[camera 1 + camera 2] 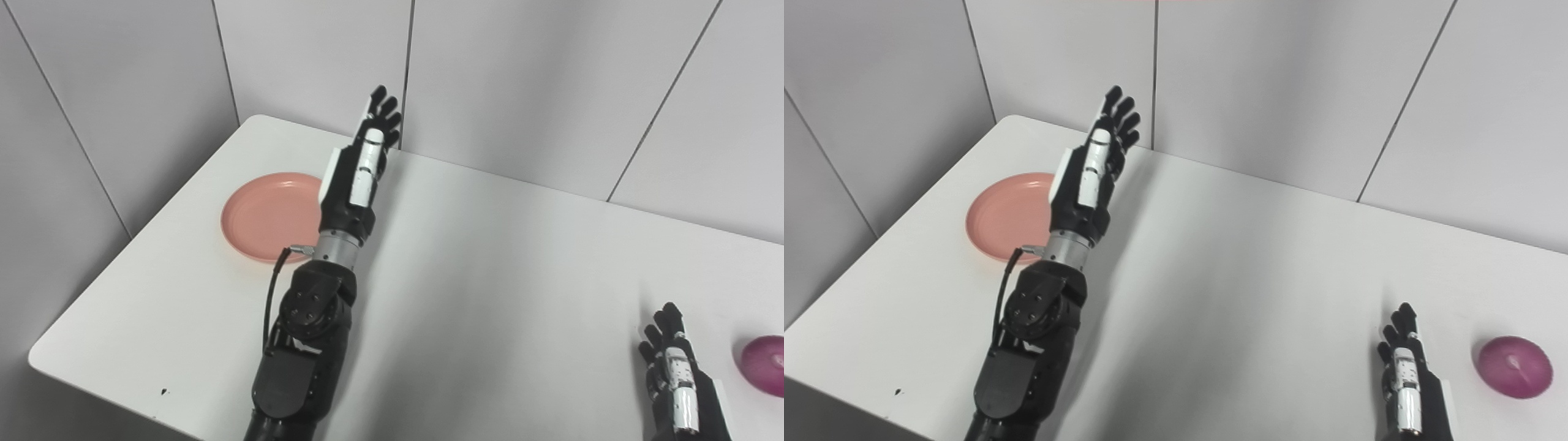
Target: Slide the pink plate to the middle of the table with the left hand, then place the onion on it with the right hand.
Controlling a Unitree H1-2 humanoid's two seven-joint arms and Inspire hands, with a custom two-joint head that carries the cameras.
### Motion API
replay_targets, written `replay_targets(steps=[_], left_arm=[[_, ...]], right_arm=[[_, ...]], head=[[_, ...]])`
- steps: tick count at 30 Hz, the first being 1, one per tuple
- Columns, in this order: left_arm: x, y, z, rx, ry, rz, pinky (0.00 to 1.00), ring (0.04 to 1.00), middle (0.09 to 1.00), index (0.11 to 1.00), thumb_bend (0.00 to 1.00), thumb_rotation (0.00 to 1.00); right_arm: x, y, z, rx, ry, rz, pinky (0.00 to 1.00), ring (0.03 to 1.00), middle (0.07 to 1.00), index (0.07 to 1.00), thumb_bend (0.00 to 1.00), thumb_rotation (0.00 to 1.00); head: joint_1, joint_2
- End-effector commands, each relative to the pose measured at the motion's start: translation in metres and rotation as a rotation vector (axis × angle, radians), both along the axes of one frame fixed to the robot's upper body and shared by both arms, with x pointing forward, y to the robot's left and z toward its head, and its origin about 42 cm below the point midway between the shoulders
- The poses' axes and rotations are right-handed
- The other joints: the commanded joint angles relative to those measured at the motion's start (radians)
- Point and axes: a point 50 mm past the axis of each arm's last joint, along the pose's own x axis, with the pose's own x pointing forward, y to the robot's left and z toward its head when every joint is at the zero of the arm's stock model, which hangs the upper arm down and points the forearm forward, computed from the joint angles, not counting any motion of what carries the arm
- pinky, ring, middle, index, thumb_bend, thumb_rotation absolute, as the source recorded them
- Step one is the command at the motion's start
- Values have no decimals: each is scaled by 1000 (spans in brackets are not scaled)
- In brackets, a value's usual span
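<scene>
Left hand point(361, 165) raised above the white counter point(490, 275), fingers point(384, 110) straight and spread, holding nothing. Round pink plate point(263, 217) flat at counter's left, beside that arm. Right hand point(1405, 373) low, fingers extended, empty; purple-red round onion point(1514, 366) just right of it.

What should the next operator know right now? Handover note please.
Left hand: open, raised above the table, beside the pink plate's right edge; contact can't be judged.
Right hand: open, holding nothing, low at the near right, just left of the onion.
Pink plate: at the far left of the table, not in the middle.
Done: nothing.
Left: slide the plate to centre, then place the onion on it.
</scene>
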Motion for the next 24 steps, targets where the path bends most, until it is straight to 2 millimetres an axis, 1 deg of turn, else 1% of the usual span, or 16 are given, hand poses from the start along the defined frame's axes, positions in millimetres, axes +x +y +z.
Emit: replay_targets(steps=[1,3,4,7,10,12,18,24], left_arm=[[7,6,24,3,-89,14,970,981,987,970,457,1000],[9,13,26,10,-93,29,985,992,996,983,460,1000],[9,14,26,11,-94,32,987,994,997,985,460,1000],[11,26,30,-8,-95,65,998,999,994,984,444,1000],[14,35,31,-17,-109,85,986,987,989,976,419,1000],[15,40,32,-18,-115,96,975,979,988,974,422,1000],[18,52,34,1,-118,139,989,995,999,982,435,1000],[18,63,42,30,-118,166,992,1000,1000,993,442,1000]], right_arm=[[2,3,5,11,-27,9,1000,1000,1000,1000,0,1000],[2,3,6,11,-28,7,1000,1000,1000,1000,0,1000],[2,4,6,11,-28,6,1000,1000,1000,1000,0,1000],[2,3,5,15,-33,8,1000,1000,1000,1000,0,1000],[3,3,4,20,-28,6,1000,1000,1000,1000,0,1000],[3,3,4,20,-31,2,1000,1000,1000,1000,0,1000],[3,3,4,18,-31,5,1000,1000,1000,1000,0,1000],[3,3,4,13,-37,-2,1000,1000,1000,1000,0,1000]], head=[[1,0],[1,-1],[1,-1],[1,-3],[4,-7],[5,-9],[8,-16],[11,-19]])
